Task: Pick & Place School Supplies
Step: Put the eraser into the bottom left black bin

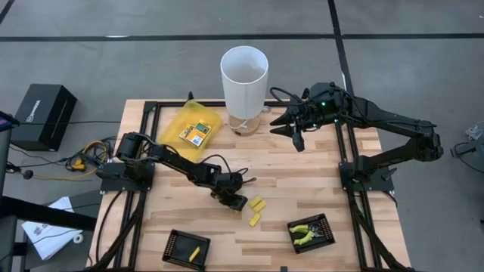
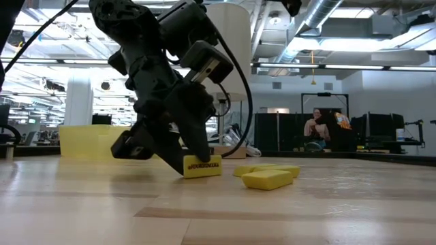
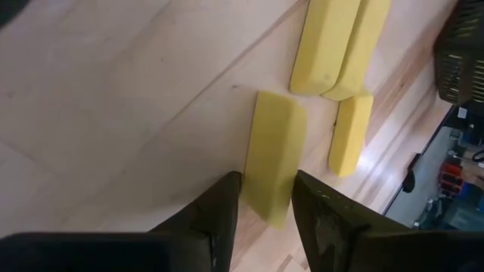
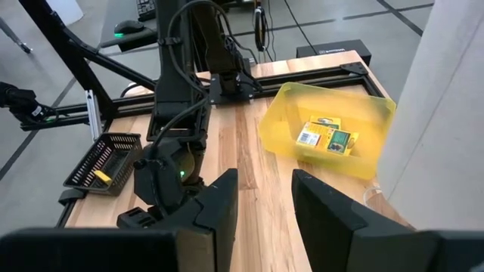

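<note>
Wooden slat table [image 1: 302,162] inside a black frame, open workshop room behind with a seated person [image 2: 318,126] far off.

Left gripper [image 3: 266,198] – fingers [image 3: 219,211] set either side of a short yellow oblong piece [image 3: 274,157], closing on its near end; low view shows the piece [image 2: 202,167] sitting at table level under the fingertips, so grasping it but not lifted. Three more yellow pieces [image 3: 336,41] lie just beyond it, touching each other, near but apart from the held one; high view puts this cluster [image 1: 256,210] front-centre of the table, between the two black trays.

Outward: front-left tray [image 1: 186,248] already has one yellow piece in it, front-right tray [image 1: 311,231] holds the yellow-green plier-like tools. Yellow bin [image 1: 193,127] with labelled packets [image 4: 327,137] sits at the back, beside the tall white cylinder [image 1: 244,78].

Right gripper [image 1: 291,128] waits raised near the cylinder, fingers [image 4: 214,211] spread, nothing between them.

Step, as I read it – pick of one oblong piece by the left arm, grasp about made. Next move likely calls for a straight lift clear of the neighbouring pieces, then carry toward the front-left tray with the matching piece; grip is on one end only, so the piece could pivot
</note>
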`<state>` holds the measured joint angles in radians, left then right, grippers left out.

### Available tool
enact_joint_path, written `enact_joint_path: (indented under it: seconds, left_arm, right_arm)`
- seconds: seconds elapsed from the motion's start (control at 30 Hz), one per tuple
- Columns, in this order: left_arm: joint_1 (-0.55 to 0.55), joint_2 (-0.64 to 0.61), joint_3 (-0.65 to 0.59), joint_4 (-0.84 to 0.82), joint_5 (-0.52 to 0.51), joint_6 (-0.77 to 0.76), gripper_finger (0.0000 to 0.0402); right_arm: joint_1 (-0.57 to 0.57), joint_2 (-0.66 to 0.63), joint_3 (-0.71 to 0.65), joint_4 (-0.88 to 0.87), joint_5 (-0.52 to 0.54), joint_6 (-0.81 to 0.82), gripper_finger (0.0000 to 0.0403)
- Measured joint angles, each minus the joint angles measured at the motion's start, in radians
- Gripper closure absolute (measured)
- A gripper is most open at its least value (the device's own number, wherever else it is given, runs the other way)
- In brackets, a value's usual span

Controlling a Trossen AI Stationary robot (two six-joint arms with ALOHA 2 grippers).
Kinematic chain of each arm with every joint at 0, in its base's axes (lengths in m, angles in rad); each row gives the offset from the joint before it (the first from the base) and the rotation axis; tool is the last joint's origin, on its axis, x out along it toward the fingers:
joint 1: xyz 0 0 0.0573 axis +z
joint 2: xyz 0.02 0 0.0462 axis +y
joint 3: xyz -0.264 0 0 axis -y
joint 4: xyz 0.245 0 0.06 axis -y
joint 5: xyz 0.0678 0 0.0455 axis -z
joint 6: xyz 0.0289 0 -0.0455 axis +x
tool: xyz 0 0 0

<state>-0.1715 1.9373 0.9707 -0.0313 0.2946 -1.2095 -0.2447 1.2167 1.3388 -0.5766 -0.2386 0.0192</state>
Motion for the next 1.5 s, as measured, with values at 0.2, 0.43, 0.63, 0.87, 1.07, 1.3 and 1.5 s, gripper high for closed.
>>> enact_joint_path:
  seconds: [0.2,0.43,0.63,0.87,1.07,1.3,1.5]
  left_arm:
    - [0.0,0.0,0.0,-0.015,-0.012,0.002,0.0277]
    - [-0.001,0.006,0.0,-0.026,-0.017,0.002,0.03]
    - [-0.007,0.006,-0.001,-0.032,-0.03,0.046,0.0378]
    - [-0.003,-0.006,-0.003,-0.026,-0.03,0.051,0.0378]
    - [-0.004,-0.095,-0.013,-0.075,-0.062,0.081,0.0378]
    - [-0.097,-0.324,-0.008,-0.258,-0.084,0.084,0.0378]
    - [-0.238,-0.542,-0.005,-0.384,-0.141,-0.015,0.0378]
  right_arm:
    - [0.0,0.0,0.0,0.0,0.0,-0.003,0.0285]
    - [0.0,0.0,0.0,0.0,0.0,-0.003,0.0285]
    - [-0.001,0.0,0.0,0.0,0.0,-0.002,0.0285]
    - [-0.001,0.0,0.0,0.0,0.0,-0.003,0.0285]
    - [0.0,0.0,0.0,0.008,0.0,-0.004,0.0285]
    - [0.0,0.0,0.0,0.011,0.0,-0.004,0.0285]
    - [0.0,0.0,0.0,0.013,0.0,-0.004,0.0285]
